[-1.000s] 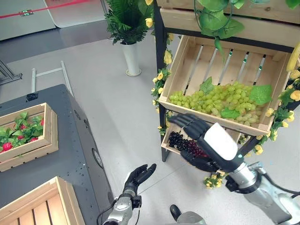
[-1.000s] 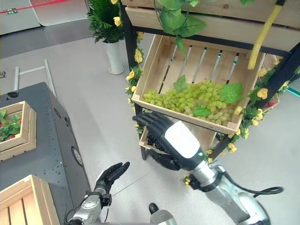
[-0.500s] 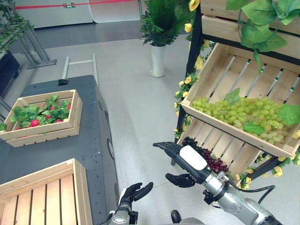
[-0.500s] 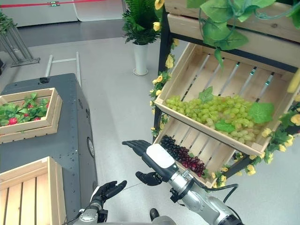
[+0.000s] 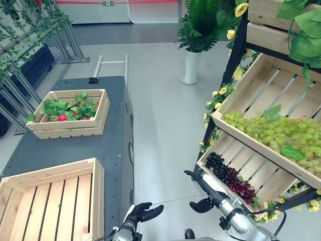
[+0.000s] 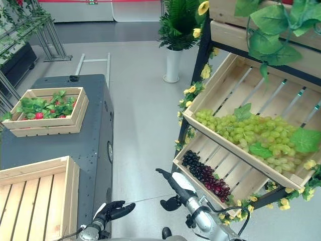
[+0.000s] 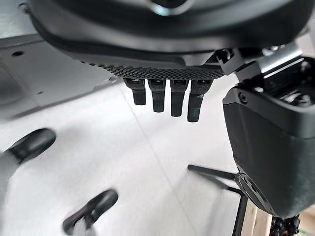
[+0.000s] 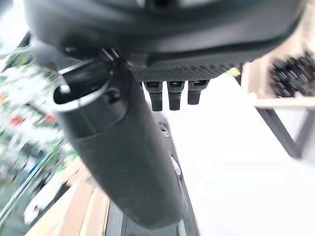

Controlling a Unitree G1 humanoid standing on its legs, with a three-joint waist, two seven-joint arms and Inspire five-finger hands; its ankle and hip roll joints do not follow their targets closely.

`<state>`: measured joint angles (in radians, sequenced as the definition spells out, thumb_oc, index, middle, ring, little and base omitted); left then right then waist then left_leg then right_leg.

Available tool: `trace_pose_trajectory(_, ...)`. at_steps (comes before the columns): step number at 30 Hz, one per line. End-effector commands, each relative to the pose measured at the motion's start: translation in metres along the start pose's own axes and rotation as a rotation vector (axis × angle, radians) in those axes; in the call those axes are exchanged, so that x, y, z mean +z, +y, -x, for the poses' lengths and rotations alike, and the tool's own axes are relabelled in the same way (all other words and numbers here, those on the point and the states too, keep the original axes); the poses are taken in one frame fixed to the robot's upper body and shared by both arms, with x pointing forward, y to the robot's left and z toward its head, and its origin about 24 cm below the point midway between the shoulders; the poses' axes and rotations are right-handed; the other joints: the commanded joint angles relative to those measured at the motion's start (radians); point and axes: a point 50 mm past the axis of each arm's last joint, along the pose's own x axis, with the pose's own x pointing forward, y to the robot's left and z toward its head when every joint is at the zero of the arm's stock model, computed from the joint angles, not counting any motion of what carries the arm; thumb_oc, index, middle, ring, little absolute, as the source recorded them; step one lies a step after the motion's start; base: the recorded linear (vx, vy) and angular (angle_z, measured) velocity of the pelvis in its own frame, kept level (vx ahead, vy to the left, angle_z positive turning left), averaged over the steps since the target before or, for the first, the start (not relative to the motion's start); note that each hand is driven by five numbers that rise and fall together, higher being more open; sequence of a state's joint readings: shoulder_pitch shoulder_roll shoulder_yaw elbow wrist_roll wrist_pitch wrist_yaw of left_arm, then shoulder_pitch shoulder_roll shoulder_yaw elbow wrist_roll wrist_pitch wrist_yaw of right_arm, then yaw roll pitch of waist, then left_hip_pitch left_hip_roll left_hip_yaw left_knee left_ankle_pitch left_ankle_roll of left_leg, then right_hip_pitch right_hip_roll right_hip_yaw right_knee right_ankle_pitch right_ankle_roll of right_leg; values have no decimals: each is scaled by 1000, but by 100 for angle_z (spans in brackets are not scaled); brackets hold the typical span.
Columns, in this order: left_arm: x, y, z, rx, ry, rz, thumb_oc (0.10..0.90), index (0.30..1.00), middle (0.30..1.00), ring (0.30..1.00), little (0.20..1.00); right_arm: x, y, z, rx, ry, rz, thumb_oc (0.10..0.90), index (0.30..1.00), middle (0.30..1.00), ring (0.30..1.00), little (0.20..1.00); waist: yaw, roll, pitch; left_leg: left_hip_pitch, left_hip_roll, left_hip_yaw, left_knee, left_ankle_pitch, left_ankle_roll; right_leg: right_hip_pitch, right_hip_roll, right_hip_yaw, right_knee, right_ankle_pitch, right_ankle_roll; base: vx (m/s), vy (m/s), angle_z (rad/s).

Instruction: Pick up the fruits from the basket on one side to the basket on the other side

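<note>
Nearest, at about 6 o'clock, the left hand [image 5: 142, 213] hangs low beside the dark bench [image 5: 70, 150], its fingers [image 7: 171, 98] loosely straight and holding nothing. Just past it at 5 o'clock the right hand [image 5: 208, 190] is lifted over the floor, fingers [image 8: 168, 95] apart and empty, thumb spread, pointing toward 11 o'clock and short of the lower crate. At 7 o'clock on the bench sits an empty crate [image 5: 47, 201], the likely place to drop fruit. At 3 to 4 o'clock the lower shelf crate [image 5: 246, 173] holds the dark grapes [image 5: 230, 175], lying near its front edge; above it at 2 o'clock the tilted crate carries the green grapes [image 5: 273, 131] among leaves. Farther off at 10 o'clock a crate of strawberries [image 5: 67, 111] rests on the bench. To do the pickup well, I judge the right hand should swing toward 3 o'clock, come in under the upper crate's front board, settle over the middle of the dark bunch and close round it gently, since a bunch may sag or shed berries.
</note>
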<state>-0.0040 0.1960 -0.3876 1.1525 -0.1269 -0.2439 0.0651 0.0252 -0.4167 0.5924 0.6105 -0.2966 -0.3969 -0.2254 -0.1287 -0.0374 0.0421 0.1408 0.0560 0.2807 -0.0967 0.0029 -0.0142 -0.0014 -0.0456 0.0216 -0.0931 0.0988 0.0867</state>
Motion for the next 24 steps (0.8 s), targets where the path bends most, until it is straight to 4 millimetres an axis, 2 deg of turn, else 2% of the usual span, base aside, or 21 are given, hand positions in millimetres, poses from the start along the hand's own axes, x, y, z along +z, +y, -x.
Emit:
trace_pose_trajectory(1, 33, -2, -9, -31, -130, -80, 800, 900, 900, 900, 900, 22, -22, -23, -104, -89, -60, 800, 900, 900, 900, 900, 13, 17, 8, -9, -46, -94, 9, -82, 42, 49, 5, -52, 23, -70, 5, -4, -44, 16)
trace_pose_trajectory(5, 31, -5, -8, -52, -142, -76, 800, 900, 900, 900, 900, 15, -6, -25, -26, -28, -89, 800, 900, 900, 900, 900, 28, 27, 10, -11, -44, -114, 9, -76, 38, 66, 4, -78, 19, -82, -6, -1, -35, 19)
trace_pose_trajectory(9, 34, -5, -7, -75, -174, -46, 800, 900, 900, 900, 900, 11, 1, -25, 36, 11, -112, 800, 900, 900, 900, 900, 44, 34, 14, -17, -46, -134, 9, -69, 36, 75, 0, -102, 19, -91, -12, -12, -25, 15)
trace_pose_trajectory(20, 37, -5, -7, -124, -190, -53, 800, 900, 900, 900, 900, -28, 29, -15, 238, 332, -222, 800, 900, 900, 900, 900, 91, 41, 21, -26, -53, -192, 9, -60, 33, 108, -10, -164, 18, -114, -30, 8, -18, 23)
trace_pose_trajectory(24, 39, -7, -7, -144, -200, -80, 800, 900, 900, 900, 900, -39, 31, -11, 248, 422, -245, 800, 900, 900, 900, 900, 105, 41, 23, -25, -54, -208, 9, -58, 31, 120, -13, -180, 12, -115, -31, 21, -21, 19)
